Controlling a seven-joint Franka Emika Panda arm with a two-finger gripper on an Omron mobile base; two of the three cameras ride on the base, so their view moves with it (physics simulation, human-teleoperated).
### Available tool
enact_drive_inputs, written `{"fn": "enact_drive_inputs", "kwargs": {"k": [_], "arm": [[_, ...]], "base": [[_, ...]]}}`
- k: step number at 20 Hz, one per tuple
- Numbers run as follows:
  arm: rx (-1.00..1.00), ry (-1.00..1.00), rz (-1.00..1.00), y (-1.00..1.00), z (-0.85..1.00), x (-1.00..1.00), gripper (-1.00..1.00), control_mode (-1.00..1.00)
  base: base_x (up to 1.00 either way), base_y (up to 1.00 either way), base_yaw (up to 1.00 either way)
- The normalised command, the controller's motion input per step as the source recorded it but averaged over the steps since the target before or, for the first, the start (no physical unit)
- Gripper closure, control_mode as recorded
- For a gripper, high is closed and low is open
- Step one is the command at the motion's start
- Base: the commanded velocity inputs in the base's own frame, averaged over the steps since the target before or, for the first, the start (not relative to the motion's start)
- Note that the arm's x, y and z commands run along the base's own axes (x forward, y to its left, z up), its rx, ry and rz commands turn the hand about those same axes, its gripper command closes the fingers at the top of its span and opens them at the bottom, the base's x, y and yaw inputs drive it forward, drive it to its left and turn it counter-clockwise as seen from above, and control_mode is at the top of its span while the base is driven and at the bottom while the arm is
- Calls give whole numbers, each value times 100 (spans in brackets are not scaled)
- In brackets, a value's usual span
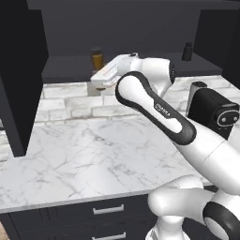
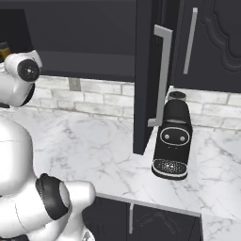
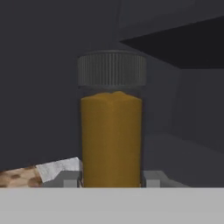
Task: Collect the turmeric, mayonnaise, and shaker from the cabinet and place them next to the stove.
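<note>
The turmeric (image 3: 111, 131), a slim amber bottle with a ribbed dark cap, is held upright in the air just in front of the shelf of the open black cabinet (image 1: 65, 68). My gripper (image 3: 111, 180) is shut on its lower body, with one fingertip (image 3: 65, 178) pressed to each side. From the left base view the white hand reaches up to the turmeric (image 1: 97, 58) with the gripper (image 1: 96, 78) at its base. The small black shaker (image 1: 187, 51) stands at the shelf's right end, far from the hand. At the left edge of the right base view the turmeric (image 2: 4, 49) shows. The mayonnaise and the stove are out of view.
An open cabinet door (image 1: 18, 75) hangs at the left, and another door (image 2: 143, 70) with a silver handle juts out over the counter. A black coffee machine (image 2: 173, 141) stands on the marble counter (image 1: 84, 154) below it. Dark drawers (image 1: 108, 210) run under the counter.
</note>
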Motion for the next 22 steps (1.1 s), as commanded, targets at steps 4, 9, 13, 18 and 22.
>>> {"fn": "enact_drive_inputs", "kwargs": {"k": [4,9,13,18,22], "arm": [[0,0,9,-59,-20,-72,100,-100],[0,0,7,-54,-26,-69,100,-100],[0,0,7,-20,-40,-61,100,-100],[0,0,4,0,-20,-26,100,100],[0,0,0,0,0,0,100,100]], "base": [[0,0,0],[0,0,0],[0,0,0],[-40,1,8],[-67,9,13]]}}
